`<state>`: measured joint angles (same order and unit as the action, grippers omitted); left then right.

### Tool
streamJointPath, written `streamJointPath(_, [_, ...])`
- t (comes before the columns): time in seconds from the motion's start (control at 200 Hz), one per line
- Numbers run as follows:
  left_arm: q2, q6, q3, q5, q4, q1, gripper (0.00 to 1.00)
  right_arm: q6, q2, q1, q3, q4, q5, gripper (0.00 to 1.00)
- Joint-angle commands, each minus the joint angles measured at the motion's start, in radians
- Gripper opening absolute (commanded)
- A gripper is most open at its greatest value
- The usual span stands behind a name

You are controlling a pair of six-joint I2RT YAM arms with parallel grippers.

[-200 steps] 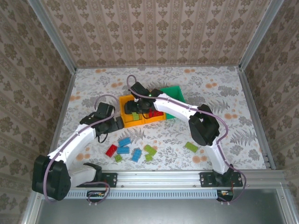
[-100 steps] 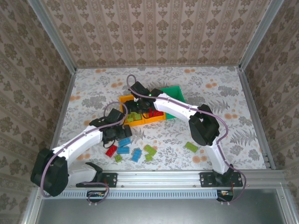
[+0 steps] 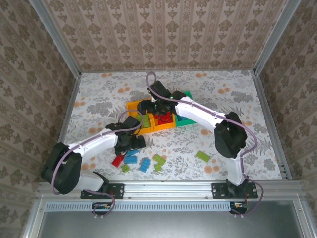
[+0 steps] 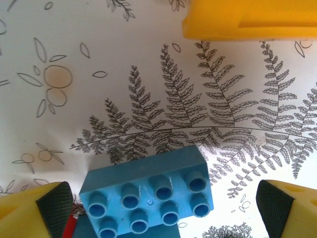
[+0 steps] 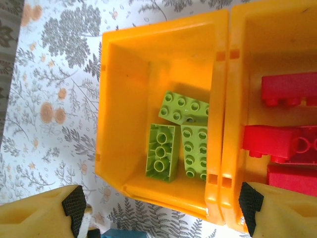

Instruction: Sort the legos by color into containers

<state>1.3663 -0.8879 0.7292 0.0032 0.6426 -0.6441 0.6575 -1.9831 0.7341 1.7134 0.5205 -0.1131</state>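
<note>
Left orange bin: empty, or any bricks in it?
Not empty. The left orange bin holds three lime green bricks, seen in the right wrist view.

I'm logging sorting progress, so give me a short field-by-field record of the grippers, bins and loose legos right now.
left gripper: open, straddling a blue lego on the table
right gripper: open, empty, above the left orange bin
left orange bin: three lime green legos
middle orange bin: red legos
green bin: contents hidden
loose legos: red, blue and green, on the table
</note>
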Motion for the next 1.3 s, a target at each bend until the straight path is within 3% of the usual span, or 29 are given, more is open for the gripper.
streamJointPath(0.0, [0.026,-0.033,0.031,0.024,-0.003,-0.009,0.99,0.004,0.057,-0.009,-0.039,-0.022,0.012,0.84])
streamJointPath(0.42, [0.106,-0.029,0.059,0.057,-0.082,-0.026,0.9,0.013,0.229,-0.078,-0.239,-0.034,0.069,0.85])
streamJointPath(0.73, [0.195,0.039,0.138,0.054,-0.052,-0.066,0.87,0.02,0.349,-0.143,-0.395,-0.024,0.108,0.86])
streamJointPath(0.93, [0.179,0.052,0.109,0.028,-0.03,-0.084,0.86,0.014,0.426,-0.195,-0.499,0.011,0.177,0.88])
streamJointPath(1.295, [0.191,0.139,0.141,-0.003,0.03,-0.114,0.88,0.008,0.585,-0.321,-0.655,0.053,0.181,0.9])
